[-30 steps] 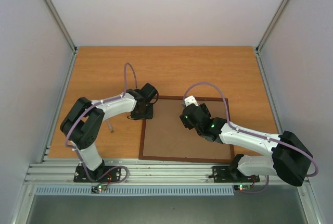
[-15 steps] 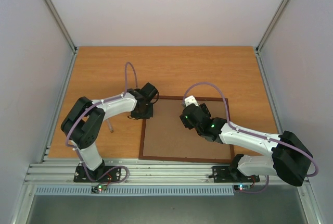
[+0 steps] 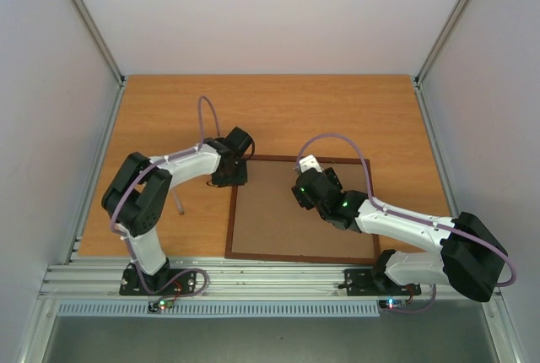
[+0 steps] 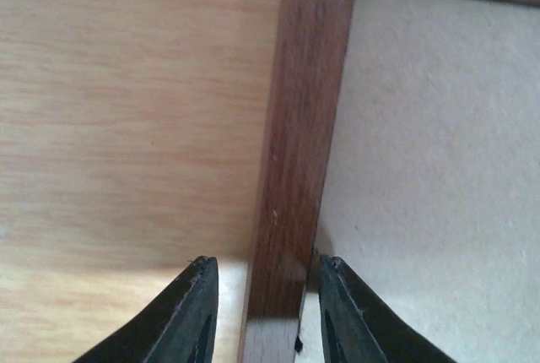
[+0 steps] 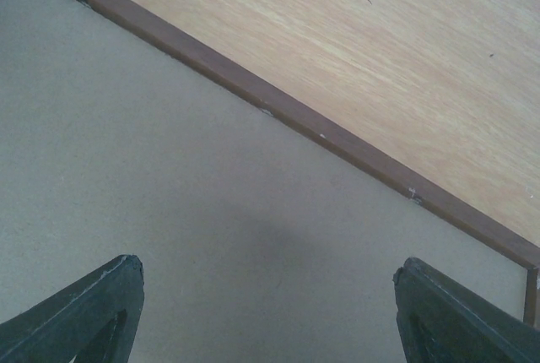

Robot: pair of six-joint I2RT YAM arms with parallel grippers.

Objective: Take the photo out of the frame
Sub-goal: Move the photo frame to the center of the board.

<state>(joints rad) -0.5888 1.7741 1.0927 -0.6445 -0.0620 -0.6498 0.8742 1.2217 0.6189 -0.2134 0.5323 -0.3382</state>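
Left gripper (image 3: 229, 179), in the top external view, sits low at the far left corner of the thin, dark reddish-brown, rectangular wooden frame (image 3: 230, 228). That frame lies face down on the orange wooden table (image 3: 337, 110), its plain brown back board (image 3: 278, 219) upward. The right gripper (image 3: 305, 187) hangs over that board, close to the frame's far rail. The photo shows nowhere; presumably it is under the board, inside the frame.

From the left wrist, the left gripper's 2 black fingers (image 4: 190, 312) are partly spread and straddle the frame's left rail. The right finger touches or nearly touches the rail's inner edge. The left finger stands off it, with bare table between, so nothing is pinched.

From the right wrist, the right gripper's 2 fingers (image 5: 84, 304) are spread wide with only back board between them. The far rail runs diagonally ahead of the tips, with table beyond it.

I judge the task barely begun: the board looks seated and the photo is not out. Freeing the board, lifting it and drawing out the print all remain.
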